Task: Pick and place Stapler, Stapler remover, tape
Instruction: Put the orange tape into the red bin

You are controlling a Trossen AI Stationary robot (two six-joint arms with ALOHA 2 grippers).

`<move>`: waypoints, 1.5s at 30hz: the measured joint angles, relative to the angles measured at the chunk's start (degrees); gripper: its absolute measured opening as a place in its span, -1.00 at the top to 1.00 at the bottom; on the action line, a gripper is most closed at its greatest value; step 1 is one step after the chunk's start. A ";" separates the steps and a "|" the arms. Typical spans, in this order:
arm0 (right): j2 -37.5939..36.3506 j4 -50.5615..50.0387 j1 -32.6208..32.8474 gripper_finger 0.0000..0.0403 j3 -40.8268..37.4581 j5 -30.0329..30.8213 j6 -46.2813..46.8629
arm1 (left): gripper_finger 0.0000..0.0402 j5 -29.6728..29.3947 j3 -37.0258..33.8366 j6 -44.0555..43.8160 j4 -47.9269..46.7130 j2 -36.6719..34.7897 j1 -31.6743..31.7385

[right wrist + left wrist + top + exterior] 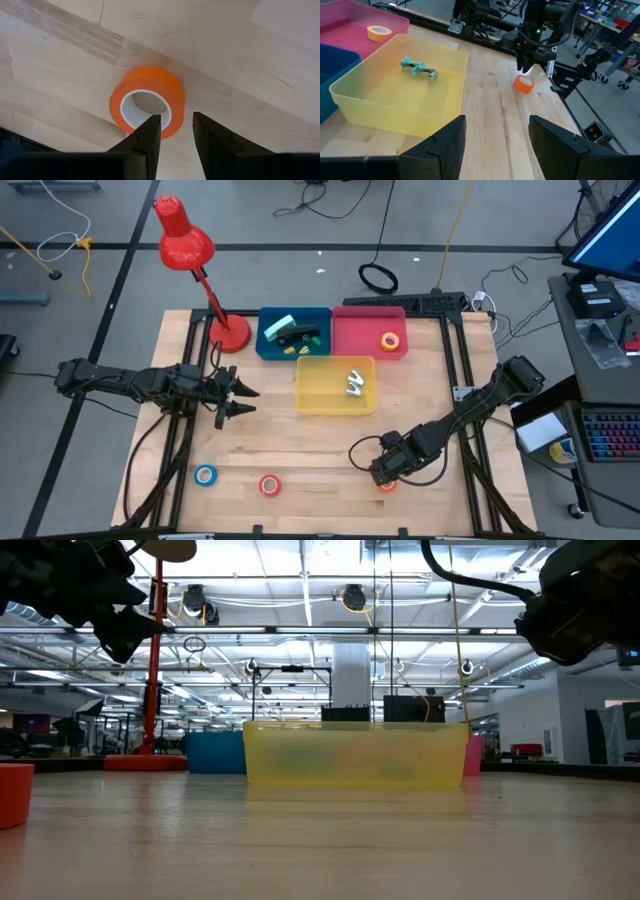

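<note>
Clearly the tape rolls will handle as light, stiff little rings, smooth on the outside, so the sure hold is across the wall, one finger in the pale hole and one outside. Counting from the left of the worktop (300,450): one blue roll (205,475), one red roll (269,485), then one orange roll (147,102) near the front right edge, and one yellow roll (390,340) already lying in the pink bin (350,335). Three bins stand at the back, blue (315,320), yellow (320,395) and pink; the yellow bin holds two staple removers (419,68), the blue bin one dark stapler (298,336). The left hand (238,392) hovers open and empty at the left. The right hand (175,131) hangs open right over the orange roll, one finger above its hole, gripping nothing.
</note>
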 joint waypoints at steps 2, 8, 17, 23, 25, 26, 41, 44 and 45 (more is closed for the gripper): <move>0.00 0.00 0.00 0.48 0.00 0.31 -0.01 | -0.08 -0.01 0.00 0.01 0.01 0.00 0.00; 0.00 0.00 0.00 0.48 0.00 1.19 -0.90 | -0.08 -0.03 -0.01 0.15 0.02 -0.01 0.00; 0.02 0.02 0.00 0.48 -0.01 -0.51 -1.19 | -0.08 -0.03 0.00 0.25 0.04 0.00 0.00; 0.55 0.17 0.00 0.48 -0.06 -0.33 -1.74 | -0.08 -0.10 0.00 0.62 0.07 -0.01 0.00; 1.48 0.81 0.00 0.48 -0.04 -0.37 -1.79 | -0.08 -0.10 0.00 0.62 0.07 0.00 0.00; 1.94 0.71 0.12 0.48 -0.07 -0.38 -1.90 | -0.08 -0.12 0.00 0.62 0.07 -0.02 0.00; 8.66 6.38 0.31 0.48 0.15 -0.49 -6.95 | -0.08 -0.65 0.00 -0.03 0.17 -0.02 0.00; 8.70 6.38 0.11 0.48 0.15 -0.50 -8.94 | -0.08 -0.65 0.00 -0.03 0.27 -0.02 0.00; 8.70 6.38 0.11 0.48 0.13 -0.51 -9.02 | -0.08 -0.63 -0.01 -0.03 0.34 -0.02 0.00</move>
